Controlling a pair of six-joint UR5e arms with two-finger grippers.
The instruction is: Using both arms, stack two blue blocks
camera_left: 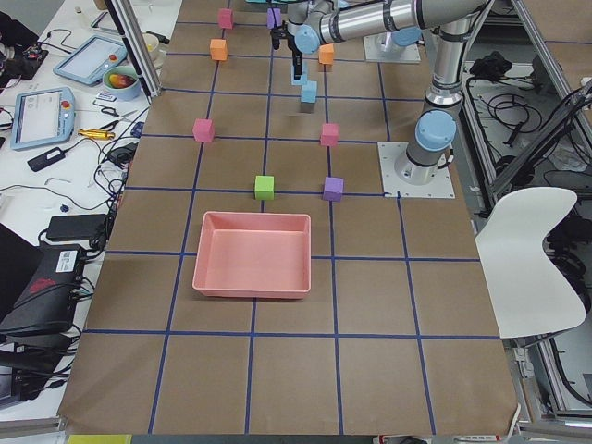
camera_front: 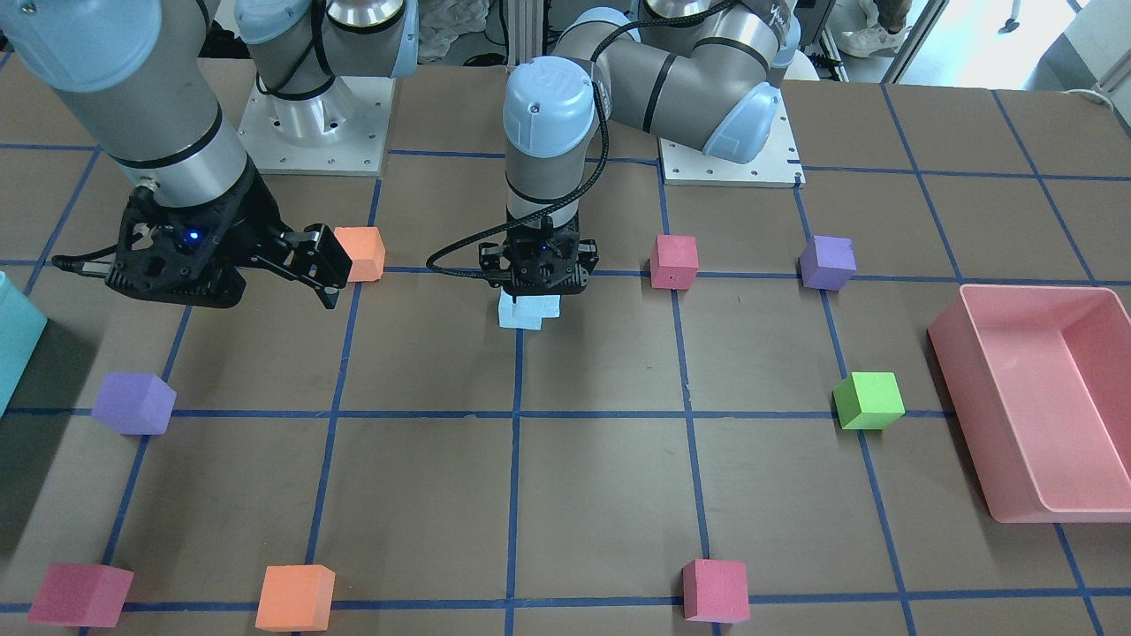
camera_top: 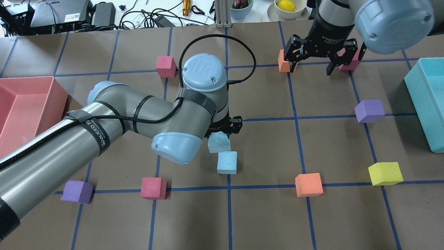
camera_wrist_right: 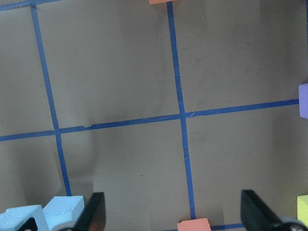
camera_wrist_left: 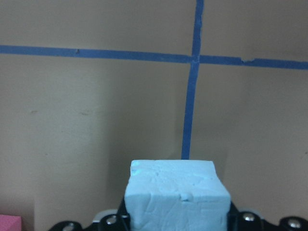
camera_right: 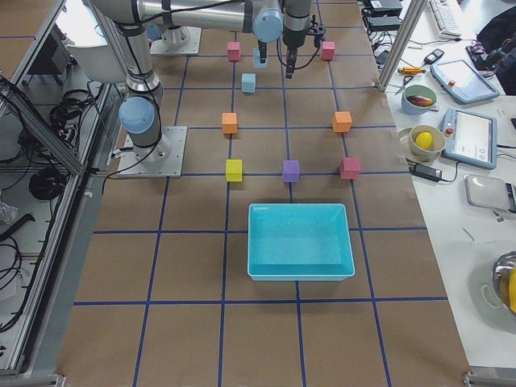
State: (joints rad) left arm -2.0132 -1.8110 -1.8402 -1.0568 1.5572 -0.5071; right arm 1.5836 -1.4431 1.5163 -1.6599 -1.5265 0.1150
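- The left arm (camera_top: 138,111) reaches in low across the surface (camera_top: 263,215), forearm nearly level and the last wrist joint turned straight down, its black cable looping up over the cap.
- The left jaws point at the surface and are closed on one blue block (camera_top: 218,143), pinching its sides. The block hangs a little tilted, clear of the surface.
- The second blue block (camera_top: 227,162) sits flat on the surface, lower than those jaws and just off to their robot-ward side (not squarely underneath, as far as I can see). The two blocks look apart.
- The right arm (camera_front: 150,115) hangs well off to the side of the left jaws, its wrist angled down above the surface.
- The right jaws are spread wide with nothing between them. An orange cube (camera_front: 360,253) sits on the surface just beyond one fingertip.
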